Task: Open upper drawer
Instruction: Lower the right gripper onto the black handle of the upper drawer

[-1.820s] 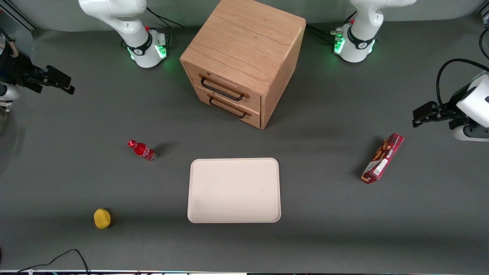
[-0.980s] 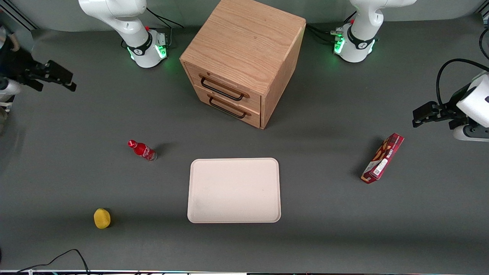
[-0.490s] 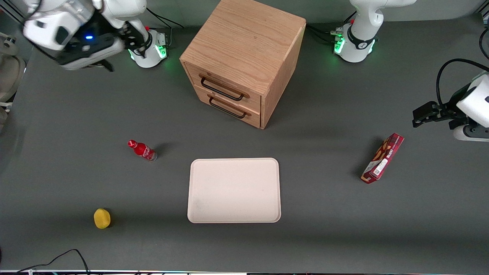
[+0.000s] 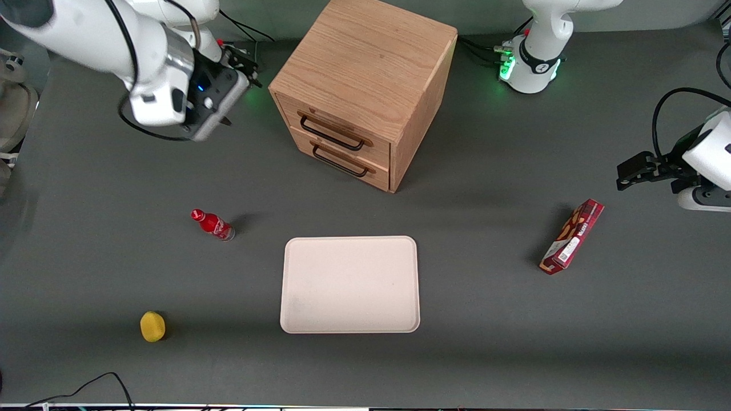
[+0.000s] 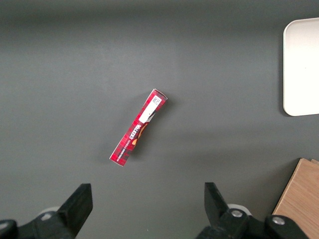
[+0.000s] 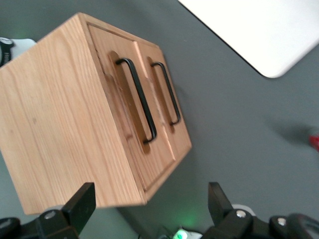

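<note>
The oak cabinet point(image 4: 365, 63) stands on the table away from the front camera. Its upper drawer point(image 4: 342, 127) is shut and carries a thin black bar handle point(image 4: 331, 135). The lower drawer point(image 4: 348, 160) under it is also shut. My right gripper point(image 4: 241, 97) hangs in the air beside the cabinet, toward the working arm's end of the table, apart from both handles. It is open and empty. In the right wrist view the upper drawer point(image 6: 127, 107) and its handle point(image 6: 138, 99) show ahead of the wide-open gripper point(image 6: 151, 199).
A cream tray point(image 4: 349, 284) lies nearer the front camera than the cabinet. A red bottle point(image 4: 212, 225) and a yellow object point(image 4: 152, 326) lie toward the working arm's end. A red box point(image 4: 572, 236) lies toward the parked arm's end.
My right arm has swung in from the table's edge toward the cabinet, and the gripper now faces the drawers. The drawers and other objects have not moved.
</note>
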`<action>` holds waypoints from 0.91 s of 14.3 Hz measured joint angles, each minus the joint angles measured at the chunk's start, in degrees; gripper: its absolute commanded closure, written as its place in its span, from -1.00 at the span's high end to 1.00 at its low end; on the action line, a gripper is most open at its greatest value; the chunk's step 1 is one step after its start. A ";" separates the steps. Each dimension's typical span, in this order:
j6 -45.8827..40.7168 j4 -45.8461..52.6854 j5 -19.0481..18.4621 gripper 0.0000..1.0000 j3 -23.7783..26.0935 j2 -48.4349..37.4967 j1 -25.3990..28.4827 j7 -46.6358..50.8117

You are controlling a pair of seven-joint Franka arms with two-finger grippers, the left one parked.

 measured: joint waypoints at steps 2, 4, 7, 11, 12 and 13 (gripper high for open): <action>4.50 -1.33 0.36 1.00 1.89 3.10 0.03 -2.11; 10.07 -4.25 0.36 1.00 3.09 5.24 0.15 -5.10; 16.22 -7.85 0.36 1.00 4.16 6.99 0.26 -7.33; 23.36 -13.06 0.36 1.00 6.69 7.20 0.47 -7.89; 24.67 -14.16 0.36 1.00 7.10 7.20 0.53 -7.89; 25.87 -15.12 0.36 1.00 7.35 7.19 0.56 -7.93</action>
